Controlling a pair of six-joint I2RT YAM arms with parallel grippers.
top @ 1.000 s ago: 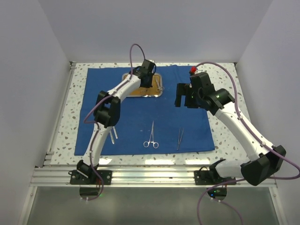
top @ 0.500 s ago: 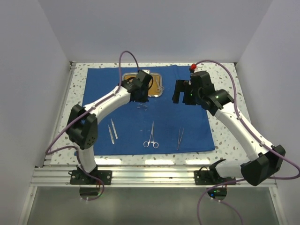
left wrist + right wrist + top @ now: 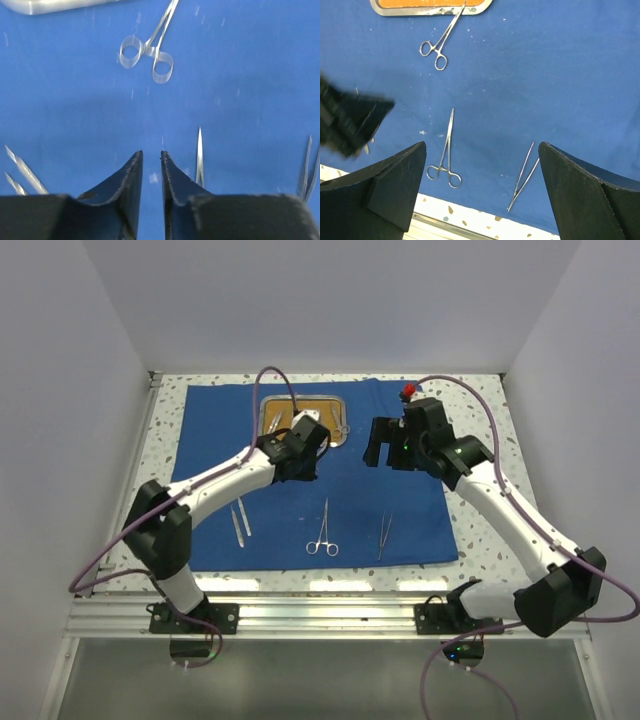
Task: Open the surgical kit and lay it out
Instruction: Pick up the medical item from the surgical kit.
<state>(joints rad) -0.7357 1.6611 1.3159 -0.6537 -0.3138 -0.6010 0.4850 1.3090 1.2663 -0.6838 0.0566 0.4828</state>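
**Inspector:** Royal-blue cloth wrap (image 3: 400, 510), seen from overhead. Where is it?

**Assessor:** Spread flat on the speckled table (image 3: 480, 440). The steel tray (image 3: 330, 410) sits at the cloth's far edge. Its inside is orange-brown, and the left arm partly covers it.

**Inspector:** And the instruments?

**Assessor:** Four lie in a row on the near half: two scalpels side by side at the left, the near clamp (image 3: 322, 530) with ring handles, and the right tweezers (image 3: 385, 535).

**Inspector:** Grippers from above?

**Assessor:** The left gripper (image 3: 302, 465) hangs over the cloth just on the near side of the tray. How its jaws stand cannot be told from here. The right gripper (image 3: 383, 455) is above the cloth to the right of the tray, clear of the left one.

**Inspector:** Left wrist camera?

**Assessor:** The jaws are parted by a narrow slit. Blue cloth shows through it and nothing is held. Ahead lies the far clamp (image 3: 152, 45), blurred, flat on the cloth with its rings toward the camera. Its shanks run up toward the tray's rim. The near clamp's tip shows beside the right finger.

**Inspector:** Right wrist camera?

**Assessor:** The jaws are spread wide and empty. The far clamp's tips reach the tray's rim. The near clamp and right tweezers lie below it on the cloth. The left arm is a dark blur at the left edge.
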